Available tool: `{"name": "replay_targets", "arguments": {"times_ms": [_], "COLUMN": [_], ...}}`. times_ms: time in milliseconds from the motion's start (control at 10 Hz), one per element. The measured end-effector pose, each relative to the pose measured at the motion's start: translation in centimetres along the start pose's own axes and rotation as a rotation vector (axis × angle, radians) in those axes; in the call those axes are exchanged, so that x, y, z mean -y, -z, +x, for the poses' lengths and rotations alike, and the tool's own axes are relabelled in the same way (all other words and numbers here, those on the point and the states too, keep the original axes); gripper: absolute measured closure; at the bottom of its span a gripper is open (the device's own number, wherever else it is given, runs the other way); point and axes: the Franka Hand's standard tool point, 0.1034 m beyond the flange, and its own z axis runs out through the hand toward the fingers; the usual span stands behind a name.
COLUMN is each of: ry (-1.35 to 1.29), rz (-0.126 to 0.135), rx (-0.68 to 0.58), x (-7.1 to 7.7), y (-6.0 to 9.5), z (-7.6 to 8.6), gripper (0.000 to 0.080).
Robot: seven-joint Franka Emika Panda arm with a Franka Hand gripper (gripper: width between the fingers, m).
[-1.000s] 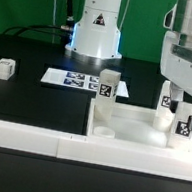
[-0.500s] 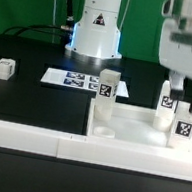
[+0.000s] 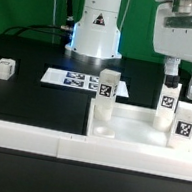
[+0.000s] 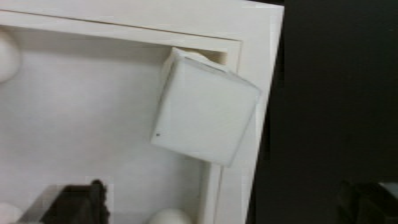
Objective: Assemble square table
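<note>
The white square tabletop (image 3: 134,131) lies at the exterior view's front right, rim up. Three tag-marked white legs stand in its corner sockets: one at the far left corner (image 3: 105,96), one at the far right (image 3: 166,106), one at the near right (image 3: 185,124). A fourth leg (image 3: 4,66) lies loose on the black table at the left. My gripper (image 3: 185,81) hangs open and empty above the two right-hand legs, touching neither. The wrist view looks down on a tabletop corner (image 4: 258,40) with one leg (image 4: 205,110) in it, between my dark fingertips (image 4: 75,200).
The marker board (image 3: 81,80) lies flat behind the tabletop. The long low white border wall (image 3: 26,138) runs along the front. The arm's white base (image 3: 97,28) stands at the back centre.
My gripper has risen from beside the near right leg and drawn slightly to the exterior view's left. The legs and tabletop have not moved.
</note>
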Motion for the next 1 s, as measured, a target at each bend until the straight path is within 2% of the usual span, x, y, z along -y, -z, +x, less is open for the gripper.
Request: {"name": "replay_targets", "arguments": {"times_ms": [400, 500, 600, 700, 800, 1000], "ry": [0.048, 0.113, 0.220, 0.363, 0.443, 0.551], "rz": [-0.002, 0.028, 0.020, 0.027, 0.036, 0.029], "rx": [-0.001, -0.008, -0.006, -0.004, -0.012, -0.013], "x": [-0.2, -1.6, -3.3, -4.0, -4.0, -4.2], "y": [-0.1, 0.5, 1.3, 2.8, 3.7, 3.2], "z": [0.2, 1.9, 3.3, 4.8, 6.0, 5.6], "gripper": [0.0150, 0.0150, 0.0150, 0.0150, 0.0150, 0.0150]}}
